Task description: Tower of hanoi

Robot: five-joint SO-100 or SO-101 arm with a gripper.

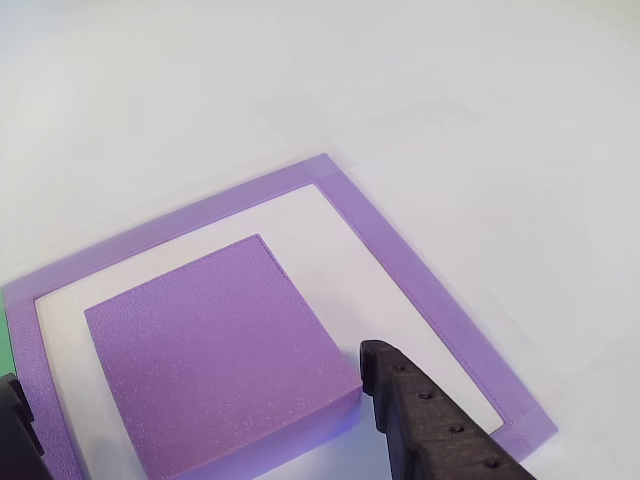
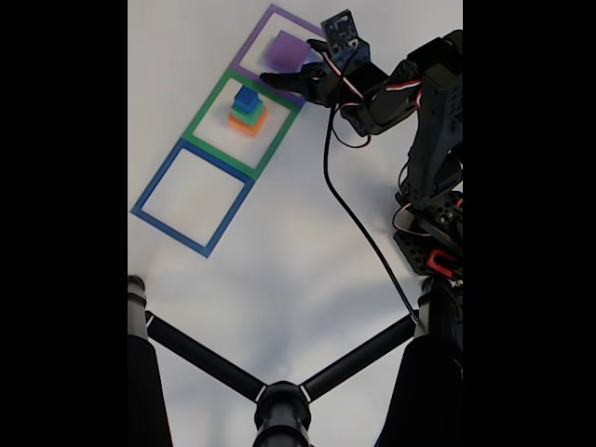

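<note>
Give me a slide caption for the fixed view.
Gripper beside purple block; orange, green, blue stack waits.

Your gripper (image 2: 279,82) hovers just beside the purple block (image 1: 215,350), its black fingers either side of it. Just beyond, the stacked tower (image 2: 247,110) blocks passage (the blue outline (image 2: 191,197) further on stays free).

white table (image 2: 307,251) | three tape square outlines in a diagonal row in the fixed view: purple outline (image 2: 250,42) farthest, green outline (image 2: 207,110) in the middle, blue outline (image 2: 158,177) nearest | black tripod legs (image 2: 200,358) at the bottom edge
</note>
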